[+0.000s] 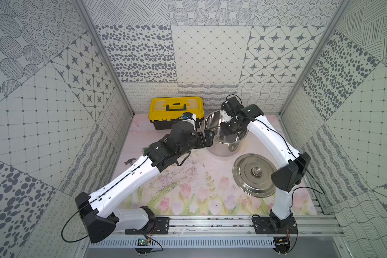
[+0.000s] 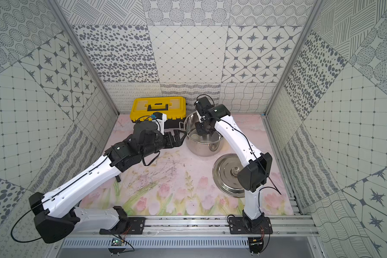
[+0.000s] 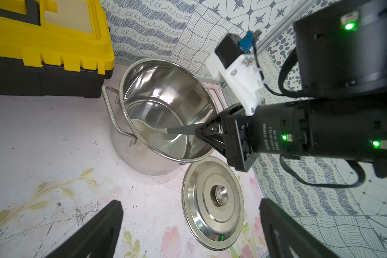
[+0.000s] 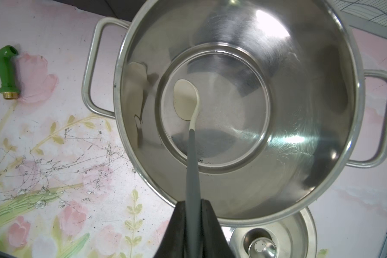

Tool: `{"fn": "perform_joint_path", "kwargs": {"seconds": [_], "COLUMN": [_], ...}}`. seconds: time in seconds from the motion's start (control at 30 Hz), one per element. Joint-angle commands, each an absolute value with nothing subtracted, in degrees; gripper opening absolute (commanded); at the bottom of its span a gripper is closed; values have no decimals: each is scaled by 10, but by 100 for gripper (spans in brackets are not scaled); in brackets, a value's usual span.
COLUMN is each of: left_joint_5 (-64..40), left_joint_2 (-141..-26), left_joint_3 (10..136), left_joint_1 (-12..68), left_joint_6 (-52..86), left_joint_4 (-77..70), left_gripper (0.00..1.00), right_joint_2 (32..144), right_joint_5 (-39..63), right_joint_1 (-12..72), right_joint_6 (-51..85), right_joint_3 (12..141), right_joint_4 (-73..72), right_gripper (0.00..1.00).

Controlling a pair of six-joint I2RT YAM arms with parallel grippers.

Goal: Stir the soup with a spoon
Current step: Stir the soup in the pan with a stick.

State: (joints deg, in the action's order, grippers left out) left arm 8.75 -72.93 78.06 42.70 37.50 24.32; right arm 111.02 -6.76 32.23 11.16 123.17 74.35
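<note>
My right gripper (image 4: 193,202) is clenched on the spoon (image 4: 191,156). Its cream bowl sits low in the steel pot (image 4: 299,67), pointing toward my left side, with the handle slanting up. The left gripper (image 3: 190,201) gapes beside the pot. The lid (image 3: 201,225) lies knob-up on the floral mat (image 3: 43,134), and patterned walls (image 1: 210,55) stand around.

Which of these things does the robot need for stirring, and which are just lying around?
For the job: pot; spoon, its bowl inside the pot; right gripper, shut on the spoon's handle.
Just lying about: lid, yellow toolbox, hammer, green tap.
</note>
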Motion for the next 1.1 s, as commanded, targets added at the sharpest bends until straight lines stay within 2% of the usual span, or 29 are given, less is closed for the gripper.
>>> {"fn": "perform_joint_path", "kwargs": {"seconds": [0.0,0.27,0.4,0.83,1.07], "left_joint_5": [98,98,93,77,71], "left_joint_2": [-716,-720,-726,-743,-750], "left_joint_3": [774,778,782,789,792], "left_joint_1": [428,428,428,428,428], "left_joint_6": [379,376,375,376,380], "left_joint_4": [236,233,232,221,219], "left_gripper": [99,99,100,99,99], "right_joint_2": [1136,1203,1212,1111,1039], "right_joint_5": [-86,-129,-140,-151,-110], "right_joint_1": [319,296,274,229,232], "right_joint_6": [109,87,74,45,62], "right_joint_3": [1292,1412,1426,1277,1169], "right_joint_4": [739,784,798,784,764], "right_gripper": [0,0,0,0,0]}}
